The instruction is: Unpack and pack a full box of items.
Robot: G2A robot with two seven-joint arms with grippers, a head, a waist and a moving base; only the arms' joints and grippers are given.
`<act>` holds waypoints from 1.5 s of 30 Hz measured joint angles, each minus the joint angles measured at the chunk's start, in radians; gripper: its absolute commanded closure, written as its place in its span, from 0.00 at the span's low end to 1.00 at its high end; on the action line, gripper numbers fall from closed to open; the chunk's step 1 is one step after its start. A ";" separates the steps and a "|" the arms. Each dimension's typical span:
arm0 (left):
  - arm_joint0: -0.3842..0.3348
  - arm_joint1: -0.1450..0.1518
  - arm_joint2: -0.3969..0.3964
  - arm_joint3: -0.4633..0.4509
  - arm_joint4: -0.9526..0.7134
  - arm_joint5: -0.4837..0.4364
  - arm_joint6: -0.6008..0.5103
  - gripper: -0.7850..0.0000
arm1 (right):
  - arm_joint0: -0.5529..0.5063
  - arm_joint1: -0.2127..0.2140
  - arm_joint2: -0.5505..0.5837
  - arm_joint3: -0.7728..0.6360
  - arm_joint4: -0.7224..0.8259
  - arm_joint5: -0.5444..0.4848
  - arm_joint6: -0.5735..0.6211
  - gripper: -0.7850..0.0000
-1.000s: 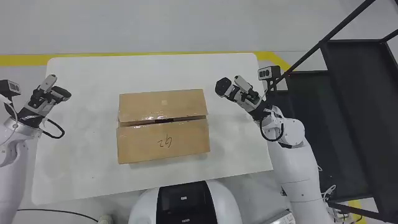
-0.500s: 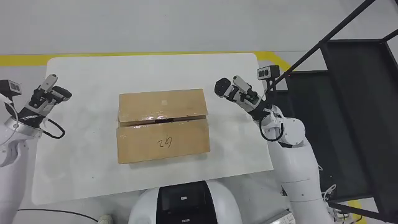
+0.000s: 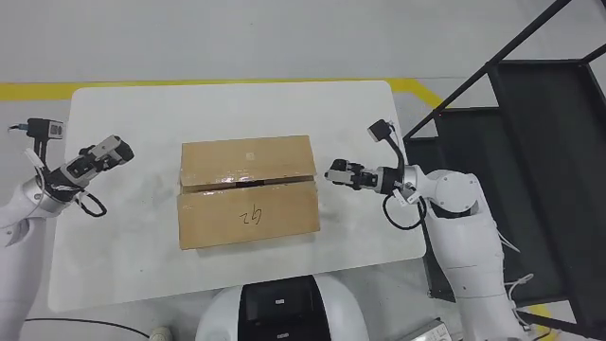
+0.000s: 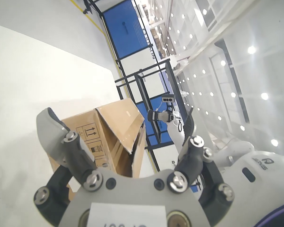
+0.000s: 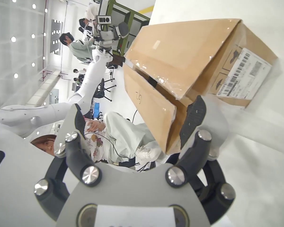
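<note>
Arms both turn inward since a second ago; right gripper (image 3: 331, 172) now sits just beside the box (image 3: 248, 191), left gripper (image 3: 123, 151) well apart from it near the tabletop's (image 3: 142, 114) left edge; both claws gape apart, empty; box stays mid-tabletop, closed; you can expect a two-handed grasp next.

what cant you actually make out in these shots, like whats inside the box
What the box holds: its flaps lie nearly shut in every view.
Whether the right gripper touches the box: in the right wrist view one finger covers the corner.
The box's near lower corner, left wrist view: behind a finger of the left gripper.
</note>
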 measured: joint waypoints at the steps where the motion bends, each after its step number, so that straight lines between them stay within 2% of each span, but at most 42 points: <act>1: -0.010 0.000 0.008 0.009 -0.001 -0.018 -0.025 0.00 | 0.004 0.002 -0.007 0.009 -0.014 -0.010 -0.003 0.00; 4: -0.025 -0.002 0.030 0.019 -0.009 -0.031 -0.059 0.00 | 0.015 0.006 -0.029 0.030 -0.039 -0.024 -0.013 0.00; 15: -0.025 -0.002 0.036 0.011 -0.001 -0.022 -0.053 0.00 | 0.016 0.007 -0.044 0.036 -0.038 -0.017 -0.020 0.00; 19: -0.035 -0.005 0.091 -0.029 0.029 0.025 -0.105 0.00 | 0.024 0.014 -0.082 0.045 -0.084 0.006 -0.011 0.00; 27: -0.089 -0.001 0.147 -0.040 -0.150 0.210 -0.296 0.00 | 0.019 0.032 -0.102 0.055 -0.070 0.002 0.040 0.00; 31: -0.105 0.001 0.169 -0.020 -0.134 0.227 -0.312 0.00 | 0.022 0.040 -0.109 0.066 -0.068 0.000 0.039 0.00; 38: -0.168 -0.014 0.234 0.089 -0.164 0.258 -0.342 0.00 | 0.027 0.052 -0.120 0.076 -0.042 -0.014 0.024 0.00; 45: -0.191 -0.023 0.266 0.105 -0.257 0.326 -0.411 0.00 | 0.037 0.063 -0.141 0.087 -0.025 -0.023 0.025 0.00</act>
